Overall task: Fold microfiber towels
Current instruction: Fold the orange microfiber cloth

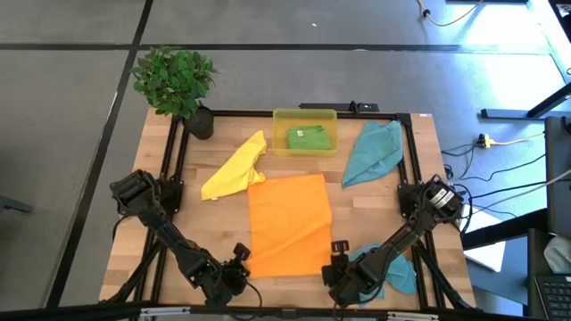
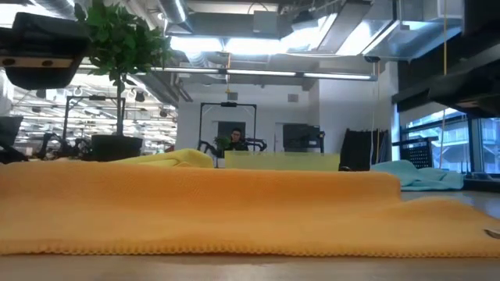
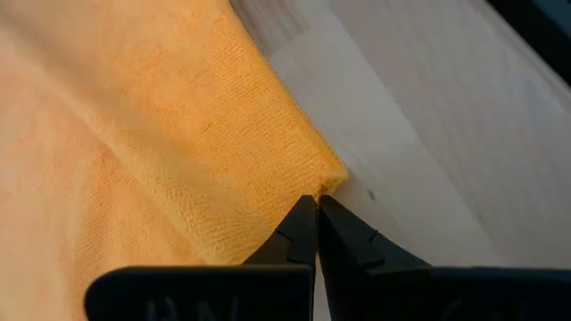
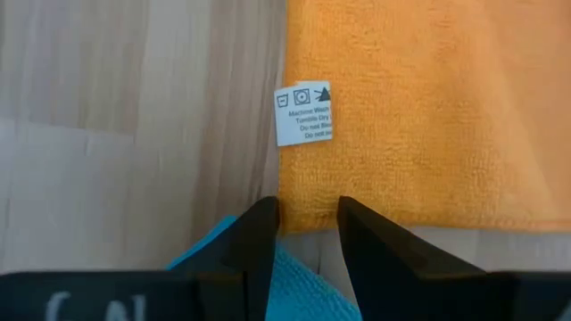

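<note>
Orange towel: the orange towel (image 1: 288, 223) lies spread flat in the middle of the table (image 1: 366, 209), the one cloth laid out for folding, with its near edge toward the two arms.

Left gripper: the left gripper (image 3: 316, 217) sits at the towel's near left corner with its fingers pressed together right at the corner tip; the frames do not settle whether any cloth is pinched between them (it looks more like touching than holding).

Right gripper: the right gripper (image 4: 308, 221) stands at the near right corner, fingers apart and straddling the towel's edge just below the white care label (image 4: 303, 115), placed, by my reading, so that closing would catch that corner.

Why both at the corners: lifting the two near corners together would let the near half carry over the far half in one fold.

Waiting cloths: a teal-blue towel (image 1: 400, 273) lies crumpled under the right arm, touching the orange corner; a second teal-blue towel (image 1: 373, 152) and the yellow towel (image 1: 234, 168) lie loose farther back.

Bin: the green towel (image 1: 308, 137) rests folded inside the yellow bin (image 1: 304, 115) (apparently where finished ones go).

Plant: a potted plant (image 1: 176, 80) stands at the far left corner.
</note>
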`<state>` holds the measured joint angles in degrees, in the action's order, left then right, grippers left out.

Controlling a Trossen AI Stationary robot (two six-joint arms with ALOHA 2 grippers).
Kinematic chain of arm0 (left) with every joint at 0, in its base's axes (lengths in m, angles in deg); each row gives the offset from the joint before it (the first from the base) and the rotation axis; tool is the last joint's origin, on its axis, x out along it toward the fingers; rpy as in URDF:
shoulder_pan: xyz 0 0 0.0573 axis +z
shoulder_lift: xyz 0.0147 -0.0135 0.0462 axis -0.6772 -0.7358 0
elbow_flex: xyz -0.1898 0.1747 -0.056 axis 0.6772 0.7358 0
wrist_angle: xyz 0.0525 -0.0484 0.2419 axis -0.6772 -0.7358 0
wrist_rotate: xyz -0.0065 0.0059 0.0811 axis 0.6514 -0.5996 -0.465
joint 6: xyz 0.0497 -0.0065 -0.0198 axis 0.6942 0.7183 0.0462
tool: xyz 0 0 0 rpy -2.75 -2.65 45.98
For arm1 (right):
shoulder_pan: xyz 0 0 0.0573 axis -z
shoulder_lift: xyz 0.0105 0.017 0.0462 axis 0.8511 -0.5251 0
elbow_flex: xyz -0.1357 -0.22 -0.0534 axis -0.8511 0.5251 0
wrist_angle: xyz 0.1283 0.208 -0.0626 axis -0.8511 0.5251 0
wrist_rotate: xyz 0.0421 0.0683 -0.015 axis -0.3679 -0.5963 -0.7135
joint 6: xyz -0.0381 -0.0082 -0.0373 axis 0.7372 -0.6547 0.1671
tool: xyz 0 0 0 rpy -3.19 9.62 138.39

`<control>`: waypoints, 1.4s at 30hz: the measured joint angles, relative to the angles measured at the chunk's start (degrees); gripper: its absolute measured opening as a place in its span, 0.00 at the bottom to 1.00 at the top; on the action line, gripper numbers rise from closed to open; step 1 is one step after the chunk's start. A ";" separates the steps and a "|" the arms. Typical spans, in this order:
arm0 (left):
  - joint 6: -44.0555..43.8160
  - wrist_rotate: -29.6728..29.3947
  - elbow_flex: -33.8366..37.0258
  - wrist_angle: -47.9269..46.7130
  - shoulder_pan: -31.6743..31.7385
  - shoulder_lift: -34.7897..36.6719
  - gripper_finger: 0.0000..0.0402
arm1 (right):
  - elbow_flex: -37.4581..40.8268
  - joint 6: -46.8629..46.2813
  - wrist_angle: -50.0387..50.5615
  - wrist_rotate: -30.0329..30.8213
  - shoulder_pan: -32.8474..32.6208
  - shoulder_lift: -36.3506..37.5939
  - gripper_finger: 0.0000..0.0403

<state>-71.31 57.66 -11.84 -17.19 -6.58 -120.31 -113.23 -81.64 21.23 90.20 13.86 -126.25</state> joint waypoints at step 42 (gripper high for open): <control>-2.83 4.90 -0.07 1.18 -1.48 4.61 0.00 | -8.32 5.33 -5.82 -9.83 -0.33 -0.79 0.02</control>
<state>-74.14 62.56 -11.91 -16.01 -8.06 -115.70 -121.55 -76.31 15.41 80.38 13.53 -127.05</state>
